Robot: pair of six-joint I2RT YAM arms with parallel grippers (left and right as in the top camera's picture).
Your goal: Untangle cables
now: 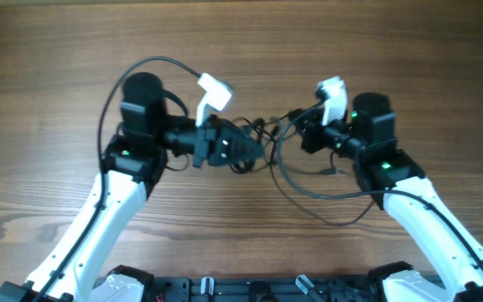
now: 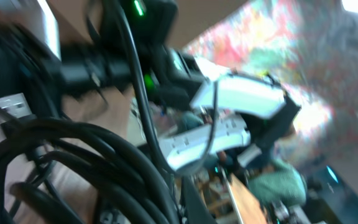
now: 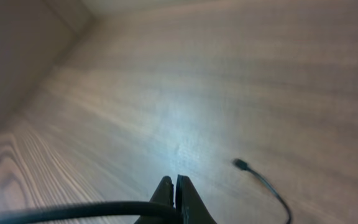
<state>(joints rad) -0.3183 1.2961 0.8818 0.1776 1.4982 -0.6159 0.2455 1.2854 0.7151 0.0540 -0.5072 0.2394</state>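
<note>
Cable (image 3: 73, 211) pinched tight in closed right tool (image 3: 177, 198).

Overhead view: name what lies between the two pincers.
The tangled cables bridge the gap between the left pincer and right pincer, shown overhead.

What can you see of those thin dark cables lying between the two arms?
The cables are very thin, dark, flexible wires, bunched in a small tangle held up above the wooden table between the arms. Loose loops sweep out toward the robot's side, and one tiny plug end lies flat on the wood. The right arm's fingers are shut on one strand; the left arm's fingers reach into the tangle.
</note>
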